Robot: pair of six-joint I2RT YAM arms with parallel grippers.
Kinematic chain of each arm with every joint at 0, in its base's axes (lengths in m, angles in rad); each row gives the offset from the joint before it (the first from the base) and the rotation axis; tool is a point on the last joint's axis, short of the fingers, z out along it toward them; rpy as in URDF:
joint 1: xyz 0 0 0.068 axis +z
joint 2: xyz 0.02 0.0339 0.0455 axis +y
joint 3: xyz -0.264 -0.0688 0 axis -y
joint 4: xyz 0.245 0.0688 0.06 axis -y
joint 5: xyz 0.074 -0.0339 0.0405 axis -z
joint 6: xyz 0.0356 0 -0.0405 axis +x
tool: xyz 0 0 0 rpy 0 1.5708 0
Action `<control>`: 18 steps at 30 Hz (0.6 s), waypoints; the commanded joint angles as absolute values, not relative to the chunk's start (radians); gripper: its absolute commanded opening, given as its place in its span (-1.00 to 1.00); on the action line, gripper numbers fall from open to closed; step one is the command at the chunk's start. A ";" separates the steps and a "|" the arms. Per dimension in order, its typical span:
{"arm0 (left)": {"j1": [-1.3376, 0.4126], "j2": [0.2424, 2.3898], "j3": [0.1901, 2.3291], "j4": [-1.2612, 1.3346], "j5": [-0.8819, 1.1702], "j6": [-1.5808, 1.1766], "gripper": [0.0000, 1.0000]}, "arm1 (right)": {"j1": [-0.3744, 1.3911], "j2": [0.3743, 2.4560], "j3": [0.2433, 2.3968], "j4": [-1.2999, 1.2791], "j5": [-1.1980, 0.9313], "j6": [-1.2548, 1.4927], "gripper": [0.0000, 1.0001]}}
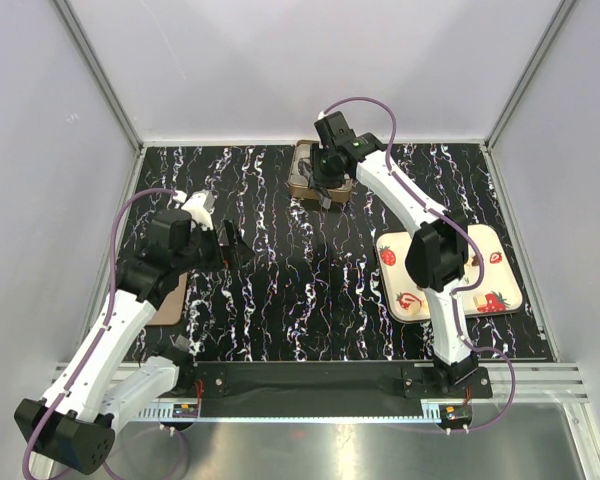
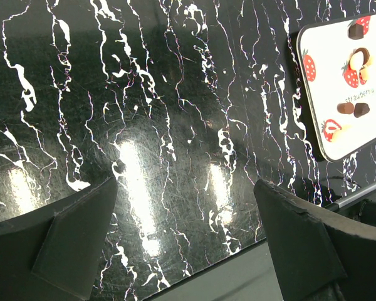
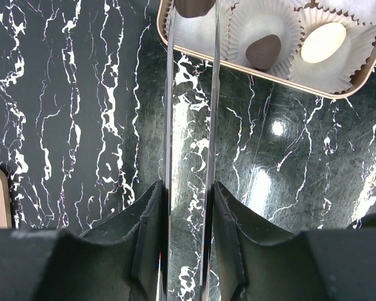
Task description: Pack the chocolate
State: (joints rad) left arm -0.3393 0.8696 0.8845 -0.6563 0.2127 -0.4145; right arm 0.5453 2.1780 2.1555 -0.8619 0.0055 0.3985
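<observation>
The right pincer [image 3: 188,200] pinches clear tongs [image 3: 169,113] holding a dark chocolate [image 3: 193,6] beyond it; the left pincer [image 2: 185,188] is spread wide.

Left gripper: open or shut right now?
Open. The left gripper has its black fingers wide apart above the black white-veined tabletop, nothing between them.

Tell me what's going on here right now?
The right gripper is shut on clear plastic tweezers, whose tips pinch a dark brown chocolate over the tan box lined with white crinkled paper cups. Two cups hold a dark piece and a cream piece. The left gripper hangs open and empty. More chocolates lie on the white strawberry-print tray.
</observation>
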 commanded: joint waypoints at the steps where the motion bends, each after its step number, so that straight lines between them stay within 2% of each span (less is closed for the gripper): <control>1: -0.339 0.862 0.920 -0.618 0.207 -0.396 0.98 | 0.555 2.171 2.167 -0.836 -0.023 0.371 -0.23; 18: -0.337 0.862 0.911 -0.615 0.206 -0.396 0.98 | 0.560 2.189 2.138 -0.847 -0.011 0.351 -0.19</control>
